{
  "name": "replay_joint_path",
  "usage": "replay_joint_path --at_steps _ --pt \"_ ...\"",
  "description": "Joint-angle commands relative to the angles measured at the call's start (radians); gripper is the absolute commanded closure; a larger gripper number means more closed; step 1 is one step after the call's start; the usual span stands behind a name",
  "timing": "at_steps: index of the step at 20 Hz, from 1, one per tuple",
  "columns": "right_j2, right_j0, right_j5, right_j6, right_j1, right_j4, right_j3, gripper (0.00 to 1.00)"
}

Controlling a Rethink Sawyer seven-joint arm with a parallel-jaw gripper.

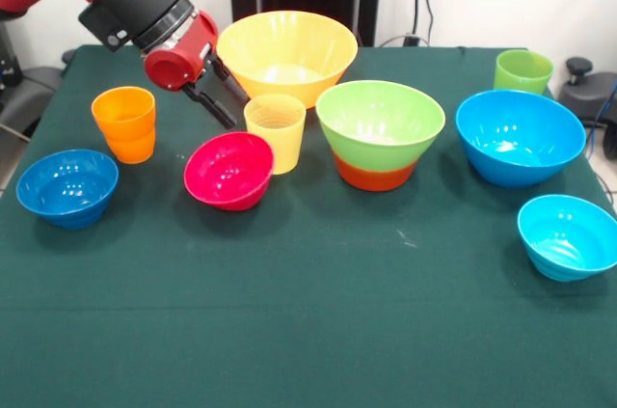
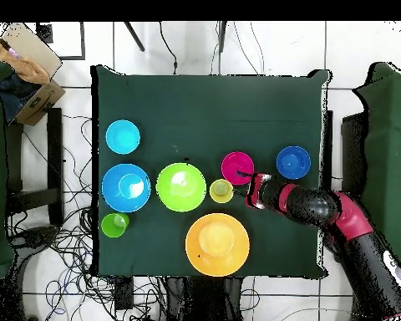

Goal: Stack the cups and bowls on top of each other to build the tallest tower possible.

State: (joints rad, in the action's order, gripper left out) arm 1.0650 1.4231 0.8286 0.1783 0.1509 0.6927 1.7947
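Ten plastic vessels sit on the green table (image 1: 289, 331) as the gripper (image 1: 220, 99) reaches down between the magenta bowl (image 1: 229, 170) and the pale yellow cup (image 1: 276, 130); its dark fingers are apart. The light green bowl (image 1: 380, 122) is nested in the orange-red bowl (image 1: 374, 175), hiding all but its base. The orange cup (image 1: 124, 122) goes unseen overhead, under the arm. The big yellow-orange bowl (image 1: 286, 54) stands behind, the light green cup (image 1: 523, 70) far off. The small cyan bowl (image 1: 569, 236) is cut by the frame edge.
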Motion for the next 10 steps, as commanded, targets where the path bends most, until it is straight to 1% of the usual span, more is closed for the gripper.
replay_joint_path --at_steps 1,4,7,10 --pt "-0.001 -0.027 -0.057 -0.144 -0.004 0.087 0.003 0.00" --pt "-0.002 -0.025 -0.083 -0.145 -0.013 0.096 0.002 0.00" --pt "-0.014 -0.017 -0.109 -0.177 -0.062 0.110 -0.016 0.00" --pt "-0.028 -0.005 -0.106 -0.228 -0.111 0.120 -0.047 0.00"
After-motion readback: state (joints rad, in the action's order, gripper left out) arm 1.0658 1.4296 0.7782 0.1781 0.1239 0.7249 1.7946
